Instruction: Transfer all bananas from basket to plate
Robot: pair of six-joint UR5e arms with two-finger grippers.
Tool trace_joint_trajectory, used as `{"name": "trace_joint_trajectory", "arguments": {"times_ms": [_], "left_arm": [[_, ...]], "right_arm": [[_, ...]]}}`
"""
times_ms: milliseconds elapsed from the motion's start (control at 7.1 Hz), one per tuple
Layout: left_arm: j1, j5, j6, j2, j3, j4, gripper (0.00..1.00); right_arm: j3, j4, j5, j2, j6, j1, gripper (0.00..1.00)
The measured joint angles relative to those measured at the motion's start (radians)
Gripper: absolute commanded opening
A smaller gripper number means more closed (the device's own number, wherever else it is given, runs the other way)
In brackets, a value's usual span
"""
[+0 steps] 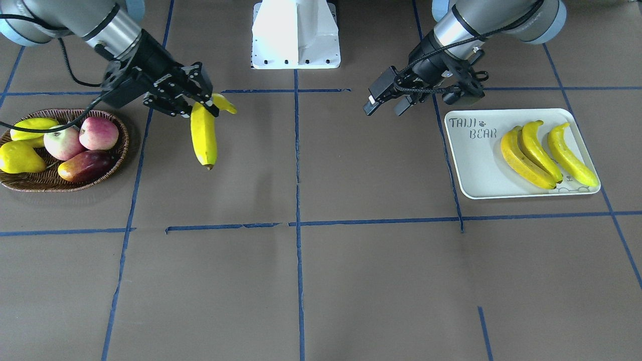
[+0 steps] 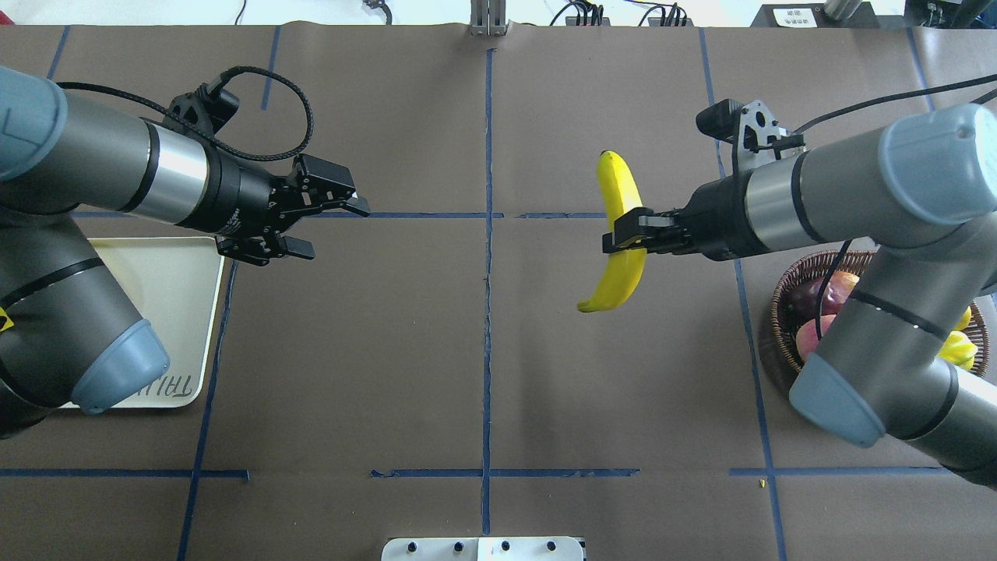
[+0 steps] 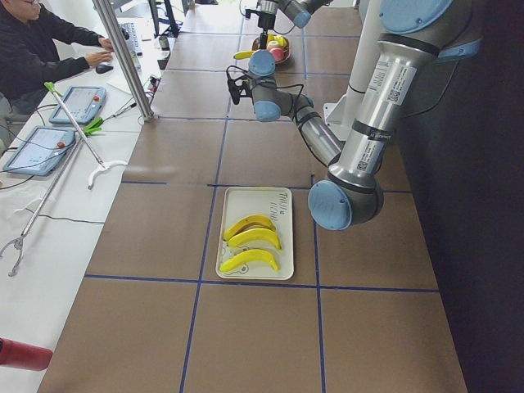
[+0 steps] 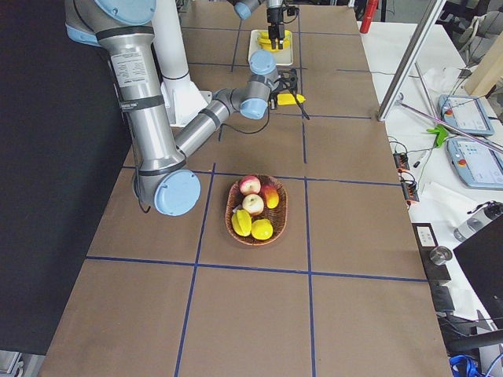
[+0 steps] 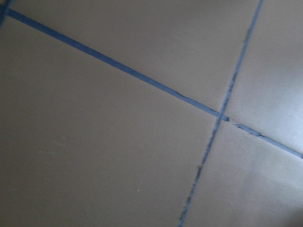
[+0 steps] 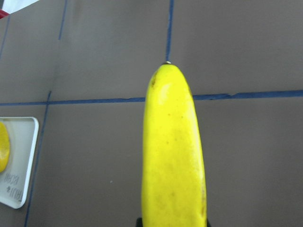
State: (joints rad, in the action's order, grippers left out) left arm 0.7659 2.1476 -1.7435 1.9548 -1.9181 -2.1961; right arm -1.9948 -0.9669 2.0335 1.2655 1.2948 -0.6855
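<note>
Three bananas (image 1: 537, 150) on plate (image 1: 476, 168), basket (image 1: 50, 185) opposite

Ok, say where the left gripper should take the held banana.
Grip the banana on its longer free stretch, beyond the right gripper away from the robot, coming from the open left gripper's side; that stretch is bare and lies crosswise to it.

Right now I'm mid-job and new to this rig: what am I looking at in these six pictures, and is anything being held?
Two robot arms work at a brown table. One camera faces the robot, one looks over its shoulders, two sit at the table ends, and one rides each wrist. The right tool is shut on a banana, held above the table between the basket and the plate. Three bananas lie on the plate. The basket holds only other fruit. The left tool is open and empty, near the plate.
</note>
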Motion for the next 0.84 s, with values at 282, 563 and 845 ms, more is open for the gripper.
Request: {"name": "trace_joint_trajectory", "arguments": {"times_ms": [282, 563, 845], "left_arm": [[-0.026, -0.001, -0.035, 0.084, 0.059, -0.102, 1.0], [-0.091, -0.04, -0.04, 0.152, 0.077, -0.109, 1.0], [-0.146, -0.123, -0.043, 0.186, 0.091, -0.107, 0.99]], "right_arm": [[0.0, 0.039, -0.086, -0.047, 0.025, 0.109, 0.02], [0.0, 0.044, -0.132, -0.08, 0.027, 0.173, 0.02], [-0.009, 0.045, -0.169, -0.094, 0.028, 0.207, 0.02]]}}
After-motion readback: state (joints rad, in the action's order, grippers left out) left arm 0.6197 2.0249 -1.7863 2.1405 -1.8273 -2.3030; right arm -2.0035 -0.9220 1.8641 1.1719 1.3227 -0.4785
